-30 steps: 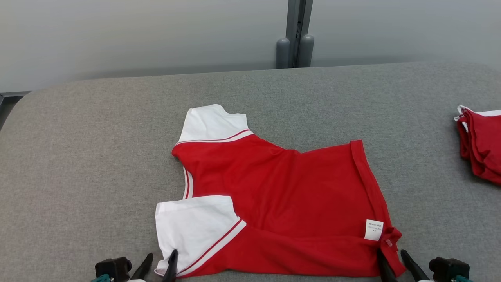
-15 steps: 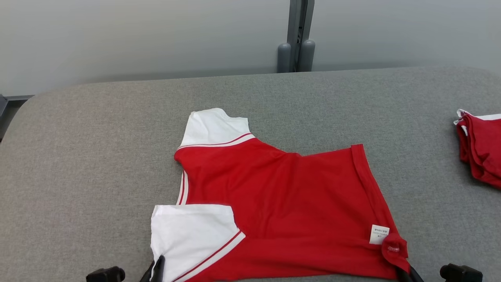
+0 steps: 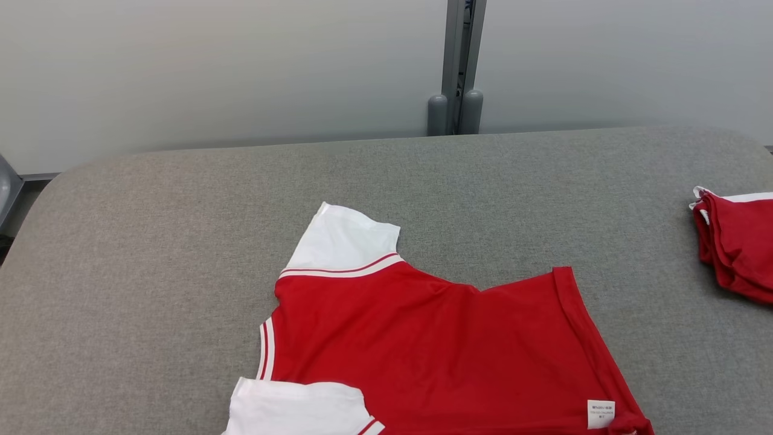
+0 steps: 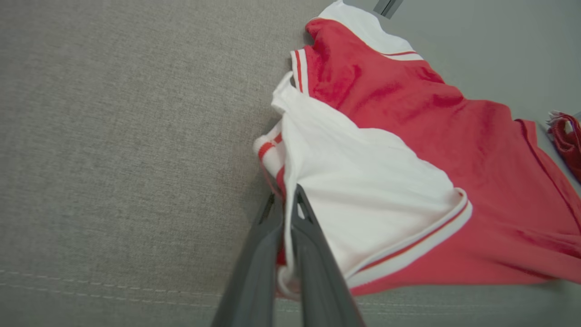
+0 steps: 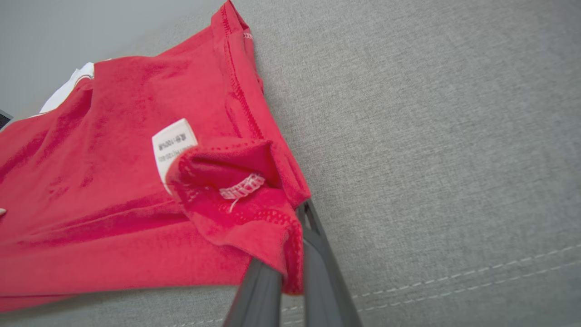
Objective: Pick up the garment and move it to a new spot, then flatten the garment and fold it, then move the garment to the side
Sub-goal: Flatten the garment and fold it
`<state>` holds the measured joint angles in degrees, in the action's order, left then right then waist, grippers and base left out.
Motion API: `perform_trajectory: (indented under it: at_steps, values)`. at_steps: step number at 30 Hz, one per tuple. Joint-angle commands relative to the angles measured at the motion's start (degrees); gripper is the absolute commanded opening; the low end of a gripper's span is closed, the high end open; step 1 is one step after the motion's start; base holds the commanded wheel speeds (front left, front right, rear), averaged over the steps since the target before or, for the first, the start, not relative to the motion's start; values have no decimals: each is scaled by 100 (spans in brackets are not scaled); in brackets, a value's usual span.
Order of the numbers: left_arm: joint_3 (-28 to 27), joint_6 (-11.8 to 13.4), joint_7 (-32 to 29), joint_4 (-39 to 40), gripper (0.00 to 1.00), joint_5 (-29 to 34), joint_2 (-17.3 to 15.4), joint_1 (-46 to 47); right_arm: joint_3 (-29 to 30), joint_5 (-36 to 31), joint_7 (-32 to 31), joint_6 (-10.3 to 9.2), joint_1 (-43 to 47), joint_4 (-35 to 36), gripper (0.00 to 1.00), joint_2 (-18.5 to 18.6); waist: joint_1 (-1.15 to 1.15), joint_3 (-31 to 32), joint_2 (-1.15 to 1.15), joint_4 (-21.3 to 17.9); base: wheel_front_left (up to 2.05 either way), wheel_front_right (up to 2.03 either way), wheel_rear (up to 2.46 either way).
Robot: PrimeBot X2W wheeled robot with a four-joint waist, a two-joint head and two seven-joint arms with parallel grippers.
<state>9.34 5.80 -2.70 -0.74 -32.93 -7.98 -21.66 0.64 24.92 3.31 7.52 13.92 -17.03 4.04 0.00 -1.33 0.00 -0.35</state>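
One big grey padded table [image 3: 151,254], hogging most of the head view. Lying on it, one red garment [image 3: 435,350] with white sleeves, spread fairly flat at the near edge, about mid-table left to right, with the neck end to the left and the hem to the right. Counted two sleeves: far sleeve [image 3: 347,238] flat on the table, near sleeve [image 4: 363,190] rumpled at the near left corner. Way off at the right edge, well apart from the garment, one heap of red cloth [image 3: 734,248] with white trim. Can't tell how many pieces in that heap.

Two claws total. Left gripper [image 4: 285,202]: pinched tight on the edge of the near sleeve, white fabric sandwiched between the two dark fingers, with the rest of the garment running off to the far right from there. Right gripper [image 5: 299,240]: also squeezed together, clamped on the near right hem corner, red fabric flopped over one finger, with the rest of the garment spreading away to the left.

Smallest bit: one white care label [image 5: 174,141], sitting just beside that pinched hem corner.
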Motion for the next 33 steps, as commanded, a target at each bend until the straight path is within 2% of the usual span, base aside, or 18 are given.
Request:
perform_trajectory:
  at_steps: [1,2,3,4,5,17,26,33]
  values:
    - [-43,61,-27,55,0,-51,-48,-22,88,-20,-30,-6,34,34,0,45,0,9,0,7,0,0,0]
    - [-20,69,-69,82,0,-43,-55,-24,107,-23,-69,-6,29,47,0,31,0,13,0,18,0,0,0]
    - [18,64,-98,96,0,1,-74,10,107,-39,-98,-6,20,56,13,20,0,20,0,27,0,0,0]
    - [46,60,-104,96,42,20,-63,62,94,-58,-117,-5,-14,102,70,10,0,27,0,32,0,0,0]
    - [57,61,-56,104,100,48,-50,143,79,-89,-128,-5,-50,147,100,6,0,35,0,36,0,0,0]
    - [-21,186,1348,265,100,1045,-298,1127,207,-861,380,-3,-580,1568,100,-21,0,48,0,-69,0,0,0]
    - [23,227,1459,355,100,1248,-369,1554,169,-1037,216,-3,-603,2116,100,-87,0,-127,0,-105,0,0,0]
    - [204,-60,1325,224,100,1277,-423,2531,156,-967,216,-3,-845,2231,100,-101,0,-637,0,-137,0,0,0]
